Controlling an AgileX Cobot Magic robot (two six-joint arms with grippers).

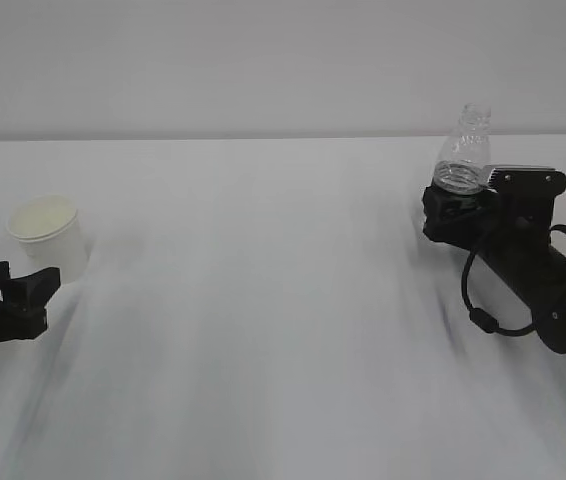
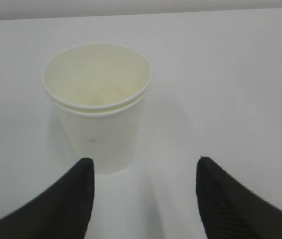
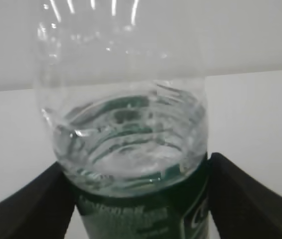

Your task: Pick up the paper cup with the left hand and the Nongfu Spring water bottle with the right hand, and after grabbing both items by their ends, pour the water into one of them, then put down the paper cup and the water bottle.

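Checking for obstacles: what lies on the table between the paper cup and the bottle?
Nothing: in the exterior view, only bare white table separates the cup from the bottle.

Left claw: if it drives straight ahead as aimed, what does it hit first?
Probably the paper cup. In the wrist view it stands upright just ahead of the open left claw, slightly toward the left finger, so that finger may meet its wall first.
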